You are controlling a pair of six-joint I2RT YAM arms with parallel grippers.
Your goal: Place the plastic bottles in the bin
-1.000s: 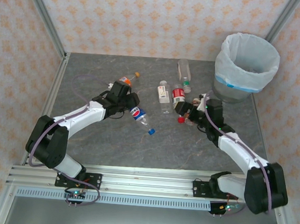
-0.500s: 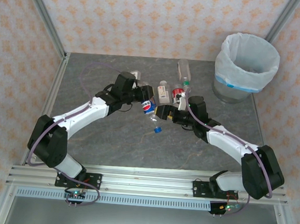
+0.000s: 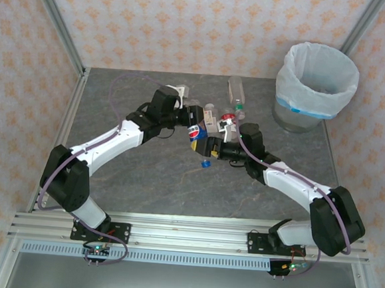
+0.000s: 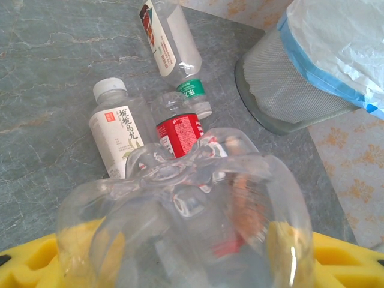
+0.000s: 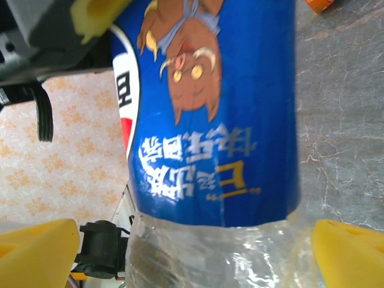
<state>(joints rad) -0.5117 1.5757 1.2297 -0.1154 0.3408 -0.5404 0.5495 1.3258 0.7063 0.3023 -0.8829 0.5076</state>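
Observation:
My left gripper (image 3: 191,121) (image 4: 192,255) is shut on a clear plastic bottle with a blue label (image 3: 195,135) (image 4: 180,204) and holds it above the table, blue cap (image 3: 205,164) hanging down. My right gripper (image 3: 211,147) (image 5: 195,252) is open, and the blue-labelled bottle (image 5: 210,108) sits between its yellow pads (image 5: 351,252) with gaps on both sides. A white-labelled bottle (image 4: 117,135), a red-labelled bottle (image 4: 180,129) and a clear green-capped bottle (image 4: 168,36) lie on the table just beyond. The bin (image 3: 316,87) (image 4: 312,72) stands at the far right, lined with a white bag.
The grey marbled table (image 3: 143,180) is walled by patterned panels (image 3: 32,58) on the left, back and right. An orange piece (image 5: 318,5) shows at the top edge of the right wrist view. The two arms meet near the table's middle.
My left arm lifted the blue-labelled bottle and carried it right, keeping its grip. My right arm swung left and brought its open fingers around the bottle.

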